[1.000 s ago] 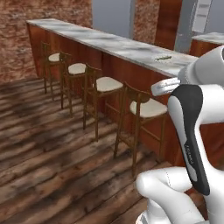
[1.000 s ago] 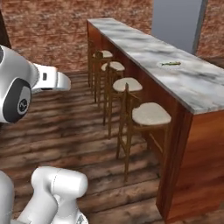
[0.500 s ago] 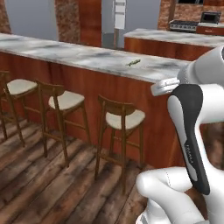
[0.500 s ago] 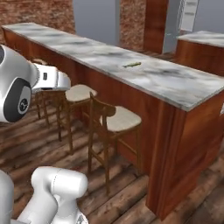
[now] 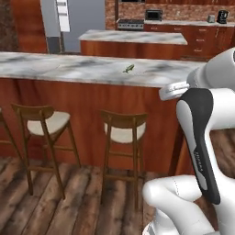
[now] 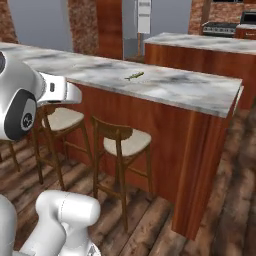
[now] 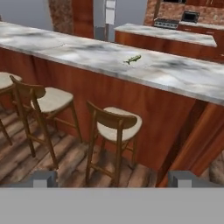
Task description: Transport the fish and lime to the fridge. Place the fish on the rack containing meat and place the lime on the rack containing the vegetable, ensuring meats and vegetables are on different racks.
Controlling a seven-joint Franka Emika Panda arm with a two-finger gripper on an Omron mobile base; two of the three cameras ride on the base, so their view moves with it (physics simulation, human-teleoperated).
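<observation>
Fish (image 5: pixel 128 69) lying on marble counter (image 5: pixel 69 69), above the bar stools (image 5: pixel 123 133), now nearer and more head-on than a second ago (base repositioned, fish itself not shifted). End effector (image 7: pixel 112 178) spread wide, holding nothing. Pickup pending; lime unlocated.

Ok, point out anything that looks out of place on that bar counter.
A small fish lies bare on the marble counter, above the stools, with no plate or board under it. Nothing looks spilled or damaged.
</observation>
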